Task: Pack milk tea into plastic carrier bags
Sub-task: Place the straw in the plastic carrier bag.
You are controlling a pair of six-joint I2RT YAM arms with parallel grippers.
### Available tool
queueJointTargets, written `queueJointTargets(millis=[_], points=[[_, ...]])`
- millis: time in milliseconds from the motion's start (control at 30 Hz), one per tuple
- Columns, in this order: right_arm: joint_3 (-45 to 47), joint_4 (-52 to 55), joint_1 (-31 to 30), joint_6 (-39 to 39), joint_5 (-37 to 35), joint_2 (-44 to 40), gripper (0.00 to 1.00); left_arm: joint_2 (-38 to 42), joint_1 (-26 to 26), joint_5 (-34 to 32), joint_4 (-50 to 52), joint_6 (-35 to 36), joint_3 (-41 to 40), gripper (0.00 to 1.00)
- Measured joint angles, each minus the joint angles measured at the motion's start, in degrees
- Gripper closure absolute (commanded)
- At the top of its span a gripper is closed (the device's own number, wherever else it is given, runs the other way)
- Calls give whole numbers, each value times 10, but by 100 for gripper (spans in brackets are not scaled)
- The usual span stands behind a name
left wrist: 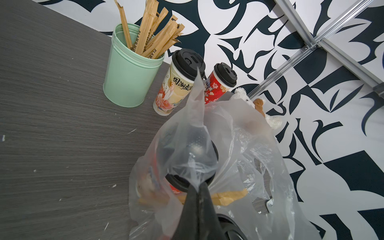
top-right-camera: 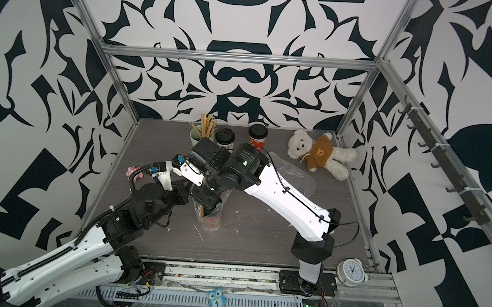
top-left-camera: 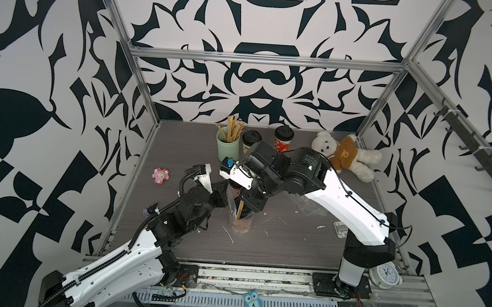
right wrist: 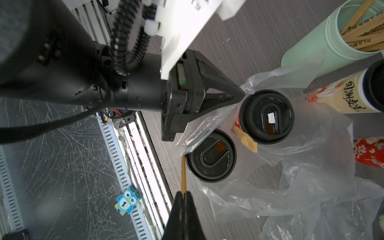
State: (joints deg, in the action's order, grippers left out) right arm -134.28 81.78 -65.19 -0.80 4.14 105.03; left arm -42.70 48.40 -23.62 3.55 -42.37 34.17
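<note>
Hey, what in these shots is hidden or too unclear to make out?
- Top views: bagged cups, mostly covered by the right arm.
- Top views: second bag, partly behind that arm.
- Left wrist view: teddy, mostly behind bag plastic; lids inside blurred by the film.
- Right wrist view: red cup, cut by the edge.

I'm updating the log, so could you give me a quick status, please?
Left pincer shut on bag; right pincer shut on straw. Two cups in bag, two unpacked at back. Bag flap drapes over one cup.
</note>
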Motion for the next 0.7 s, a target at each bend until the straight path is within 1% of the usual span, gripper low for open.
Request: queueJointTargets(millis=[200,433,700], points=[[13,-11,-2,10,-10,-8,100,0,0,1,-4,0,0,100],[130,-60,-2,8,12,-47,100,0,0,1,-4,0,0,100],[259,-154,-2,-10,47,-73,100,-1,0,1,-6,0,6,100]])
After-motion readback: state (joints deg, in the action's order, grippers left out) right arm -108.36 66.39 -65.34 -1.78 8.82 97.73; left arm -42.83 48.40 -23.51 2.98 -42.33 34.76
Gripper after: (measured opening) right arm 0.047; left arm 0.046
